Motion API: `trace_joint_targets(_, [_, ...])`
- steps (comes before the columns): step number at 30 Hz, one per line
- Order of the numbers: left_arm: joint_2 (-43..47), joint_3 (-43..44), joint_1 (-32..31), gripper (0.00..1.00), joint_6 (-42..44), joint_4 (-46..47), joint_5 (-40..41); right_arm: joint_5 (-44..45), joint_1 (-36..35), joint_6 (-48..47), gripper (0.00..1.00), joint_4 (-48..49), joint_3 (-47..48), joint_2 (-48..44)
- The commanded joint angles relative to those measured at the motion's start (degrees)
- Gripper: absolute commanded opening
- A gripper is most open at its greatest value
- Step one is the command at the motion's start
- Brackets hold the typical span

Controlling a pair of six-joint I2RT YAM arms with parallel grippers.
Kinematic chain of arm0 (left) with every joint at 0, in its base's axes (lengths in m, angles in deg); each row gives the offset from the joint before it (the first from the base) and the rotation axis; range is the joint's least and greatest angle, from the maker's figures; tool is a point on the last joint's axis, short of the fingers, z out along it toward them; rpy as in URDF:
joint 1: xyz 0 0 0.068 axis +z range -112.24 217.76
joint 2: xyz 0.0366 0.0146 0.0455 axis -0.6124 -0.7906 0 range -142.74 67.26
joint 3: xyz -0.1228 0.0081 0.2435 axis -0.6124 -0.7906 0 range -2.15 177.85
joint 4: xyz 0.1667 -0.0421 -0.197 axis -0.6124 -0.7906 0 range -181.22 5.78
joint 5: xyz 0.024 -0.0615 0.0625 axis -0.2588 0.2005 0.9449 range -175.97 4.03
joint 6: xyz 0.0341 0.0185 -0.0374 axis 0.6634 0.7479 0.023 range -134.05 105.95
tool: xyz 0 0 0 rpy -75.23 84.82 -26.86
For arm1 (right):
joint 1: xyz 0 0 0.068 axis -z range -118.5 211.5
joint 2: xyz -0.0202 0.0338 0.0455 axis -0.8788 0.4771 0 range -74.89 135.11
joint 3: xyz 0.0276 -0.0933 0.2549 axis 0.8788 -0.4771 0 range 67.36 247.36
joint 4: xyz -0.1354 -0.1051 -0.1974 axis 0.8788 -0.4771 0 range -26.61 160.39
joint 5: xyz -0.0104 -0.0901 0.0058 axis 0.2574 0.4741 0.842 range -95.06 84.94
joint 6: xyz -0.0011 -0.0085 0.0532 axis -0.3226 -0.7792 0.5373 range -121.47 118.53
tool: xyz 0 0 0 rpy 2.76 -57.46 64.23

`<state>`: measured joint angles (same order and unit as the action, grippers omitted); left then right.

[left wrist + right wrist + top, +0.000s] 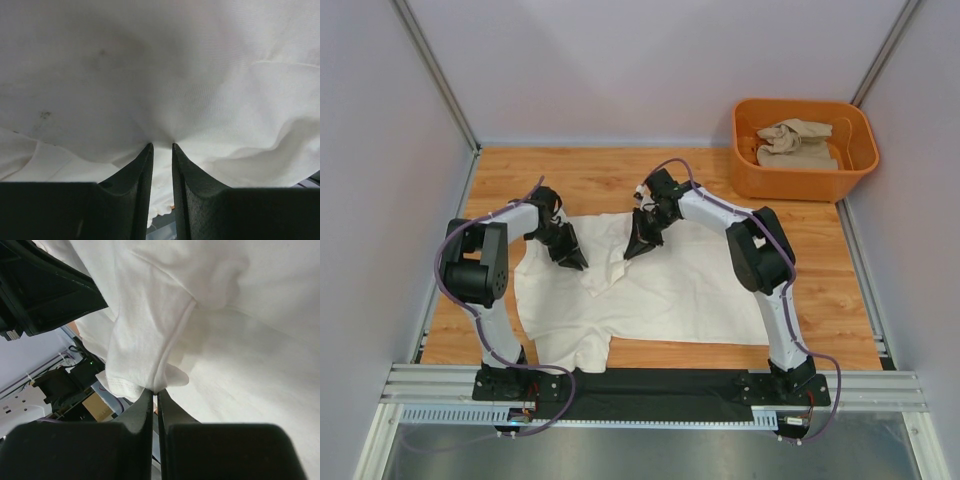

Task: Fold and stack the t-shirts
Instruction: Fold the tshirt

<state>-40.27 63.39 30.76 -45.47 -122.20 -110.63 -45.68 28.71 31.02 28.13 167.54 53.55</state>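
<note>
A flat table of pale orange-brown wooden planks (620,175) fills the floor of a small booth closed in by plain pale lavender walls (650,70), with slim metal posts in the far corners. A ribbed aluminium rail (420,385) and a black strip (660,392) run along the near edge, where both arm bases are bolted.

The large cream-white fabric t-shirt (670,290) lies spread over the middle of the table, rumpled along its far edge. Its near left corner reaches down to the black strip beside the left base.

The left gripper (570,255) is slightly open over the cream-white fabric t-shirt at that far edge. In the left wrist view the cloth lies loose beneath the narrowly parted fingertips. Just beside it, the right gripper (638,243) is clamped tight on a hemmed fold of the same shirt.

A rectangular orange plastic tub (790,185) takes the far right corner, and the crumpled sandy beige fabric t-shirt (798,143) lies inside it.

Bare wood shows in a wide band between the shirt and the back wall, in a strip to the right of the right arm, and in a narrow margin at the left.
</note>
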Motion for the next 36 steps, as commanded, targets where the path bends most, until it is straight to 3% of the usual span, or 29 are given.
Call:
trace_joint_targets(1, [-1.1, 1.2, 0.0, 0.29, 2.5, -2.4, 3.4, -2.4, 0.5, -1.3, 0.0, -1.9, 1.7, -0.2])
trace_joint_targets(4, [-1.6, 2.1, 0.0, 0.29, 3.3, -4.4, 5.1, -2.3, 1.3, -2.2, 0.01, -2.8, 1.6, -0.1])
trace_joint_targets(8, [-1.3, 1.7, 0.0, 0.29, 3.2, -4.2, 5.1, -3.2, 1.6, -2.7, 0.08, -2.7, 1.6, 0.5])
trace_joint_targets(12, [-1.4, 1.8, 0.0, 0.29, 3.1, -4.0, 4.9, -2.5, 1.6, -1.6, 0.0, -1.9, 1.4, 0.6])
trace_joint_targets(20, [-1.6, 2.0, 0.0, 0.29, 2.7, -3.7, 4.5, -2.0, 1.5, -1.6, 0.0, -1.9, 0.6, 0.0])
trace_joint_targets(25, [-2.2, 2.8, 0.0, 0.28, 2.9, -4.3, 4.5, 2.5, 2.0, -6.6, 0.0, -11.1, 1.5, 0.4])
trace_joint_targets(32, [-2.3, 3.2, 0.0, 0.27, 3.4, -4.7, 4.4, 4.9, 2.7, -12.0, 0.01, -13.1, 0.4, 1.3])
trace_joint_targets(36, [-1.6, 3.5, 0.0, 0.26, 5.0, -5.4, 2.7, 5.5, 3.2, -15.2, 0.06, -12.2, 0.5, 2.1])
